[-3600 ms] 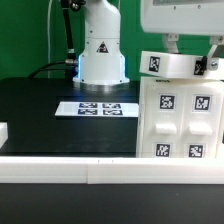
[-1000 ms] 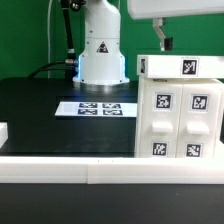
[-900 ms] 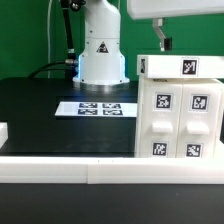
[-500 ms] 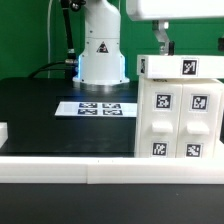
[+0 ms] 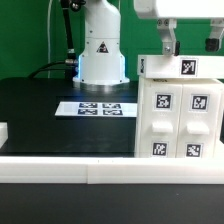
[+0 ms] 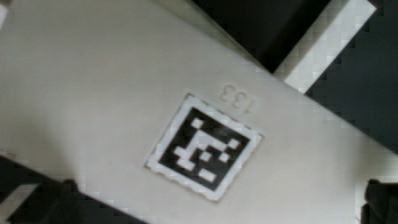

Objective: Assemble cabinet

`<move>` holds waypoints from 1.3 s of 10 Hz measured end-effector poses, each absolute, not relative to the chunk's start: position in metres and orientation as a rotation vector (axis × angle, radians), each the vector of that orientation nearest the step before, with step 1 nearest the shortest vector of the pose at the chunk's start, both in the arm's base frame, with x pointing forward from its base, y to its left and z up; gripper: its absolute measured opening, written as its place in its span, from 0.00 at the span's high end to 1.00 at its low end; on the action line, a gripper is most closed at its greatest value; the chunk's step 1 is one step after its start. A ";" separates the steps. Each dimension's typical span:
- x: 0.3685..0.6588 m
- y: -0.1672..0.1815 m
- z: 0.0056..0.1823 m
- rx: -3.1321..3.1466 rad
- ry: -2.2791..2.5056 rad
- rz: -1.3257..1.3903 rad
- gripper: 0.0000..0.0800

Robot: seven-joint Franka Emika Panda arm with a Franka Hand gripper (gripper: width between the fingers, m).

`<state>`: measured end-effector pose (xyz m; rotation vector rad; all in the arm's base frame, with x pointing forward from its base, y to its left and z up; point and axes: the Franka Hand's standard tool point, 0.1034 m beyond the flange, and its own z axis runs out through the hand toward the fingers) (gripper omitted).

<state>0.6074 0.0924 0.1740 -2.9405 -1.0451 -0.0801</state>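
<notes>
Overhead, end effector (image 5: 189, 42) spread open, empty, above cabinet (image 5: 180, 110); black table (image 5: 40, 110), marker board (image 5: 97, 108).

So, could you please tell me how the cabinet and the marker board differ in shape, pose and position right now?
The cabinet is a tall box standing upright; the marker board is a thin strip lying flat on the black table.
The cabinet stands at the exterior view's right, under the gripper; the marker board lies mid-table before the robot base.
The cabinet's tags face several ways; the marker board's face upward.
Both are white with black-and-white square tags.
</notes>
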 end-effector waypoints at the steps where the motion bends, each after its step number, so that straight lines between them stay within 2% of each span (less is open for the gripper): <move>1: 0.607 0.092 0.174 -2.921 -1.103 -0.080 0.00; 5: 0.604 0.100 0.173 -2.707 -1.662 -0.075 0.00; 9: 0.602 0.086 0.165 -2.438 -2.064 0.011 0.00; 13: 0.600 0.081 0.157 -2.407 -2.113 0.005 0.00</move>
